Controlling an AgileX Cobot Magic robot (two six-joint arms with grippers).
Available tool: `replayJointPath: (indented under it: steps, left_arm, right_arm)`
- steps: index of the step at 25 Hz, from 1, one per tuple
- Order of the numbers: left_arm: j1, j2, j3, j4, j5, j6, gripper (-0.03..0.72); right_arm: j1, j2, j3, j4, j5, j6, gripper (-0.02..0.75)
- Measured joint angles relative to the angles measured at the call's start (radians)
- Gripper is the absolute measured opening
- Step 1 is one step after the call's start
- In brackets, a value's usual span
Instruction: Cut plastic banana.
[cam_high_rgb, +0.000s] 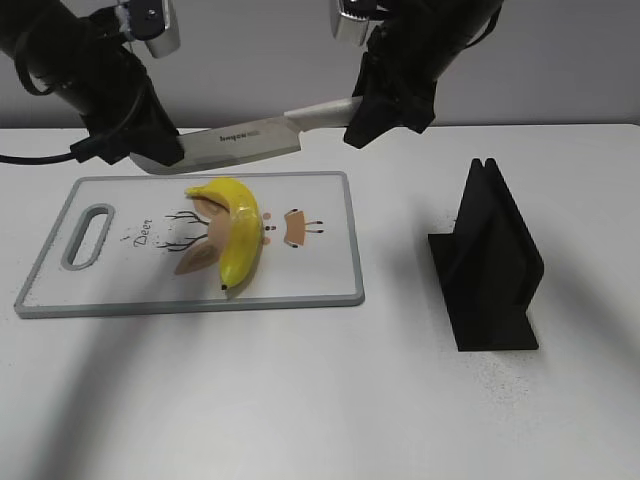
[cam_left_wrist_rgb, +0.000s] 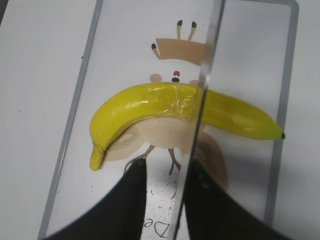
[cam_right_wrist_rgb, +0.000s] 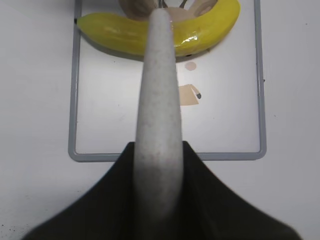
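Note:
A yellow plastic banana (cam_high_rgb: 240, 235) lies on a white cutting board (cam_high_rgb: 320, 280) with a deer drawing. My right gripper (cam_high_rgb: 365, 120) is shut on the pale handle of a knife (cam_high_rgb: 245, 140) and holds it level above the board's far edge. In the right wrist view the handle (cam_right_wrist_rgb: 160, 100) runs out from the jaws (cam_right_wrist_rgb: 159, 155) over the banana (cam_right_wrist_rgb: 125, 35). My left gripper (cam_high_rgb: 160, 155) is at the blade's tip. In the left wrist view its fingers (cam_left_wrist_rgb: 165, 170) are apart, with the blade (cam_left_wrist_rgb: 207, 65) against the right finger and crossing above the banana (cam_left_wrist_rgb: 165, 102).
A black knife stand (cam_high_rgb: 490, 260) stands on the white table to the right of the board. The board's grey rim shows in both wrist views (cam_left_wrist_rgb: 290, 75) (cam_right_wrist_rgb: 225, 156). Its handle slot (cam_high_rgb: 88, 235) is at the left end.

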Motion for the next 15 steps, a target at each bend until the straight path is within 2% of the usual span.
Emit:
replayJointPath:
  steps: [4, 5, 15]
  left_arm:
    - [0.0, 0.0, 0.0, -0.001, -0.02, 0.001, 0.066]
    - [0.0, 0.0, 0.0, -0.001, -0.025, 0.005, 0.042]
    - [-0.002, 0.06, 0.0, 0.002, -0.065, 0.022, 0.022]
  right_arm:
    - [-0.009, 0.0, 0.0, 0.004, -0.018, 0.0, 0.167]
    - [-0.014, 0.0, 0.0, 0.004, -0.023, -0.005, 0.167]
    - [-0.019, 0.056, -0.003, 0.003, -0.066, -0.021, 0.167]
